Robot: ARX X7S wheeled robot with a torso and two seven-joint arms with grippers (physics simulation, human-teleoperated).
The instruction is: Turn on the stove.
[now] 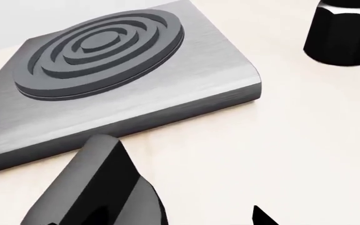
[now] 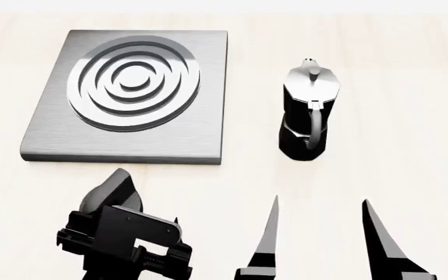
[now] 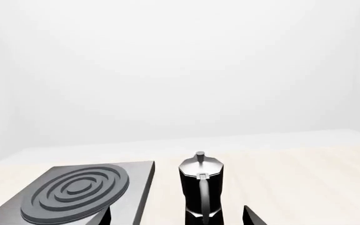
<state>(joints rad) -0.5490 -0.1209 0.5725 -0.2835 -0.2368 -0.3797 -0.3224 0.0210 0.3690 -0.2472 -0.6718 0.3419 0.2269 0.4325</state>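
Observation:
The stove is a flat grey metal slab with concentric burner rings at the table's far left; it also shows in the left wrist view and the right wrist view. Its black ridged knob is partly visible in the head view. My left gripper is open and empty, just in front of the stove's near edge; it shows in the head view. My right gripper is open and empty, in front of the moka pot, and shows in its wrist view.
A black-and-silver moka pot stands upright to the right of the stove; it also shows in the left wrist view and the right wrist view. The pale wooden table extends to the right.

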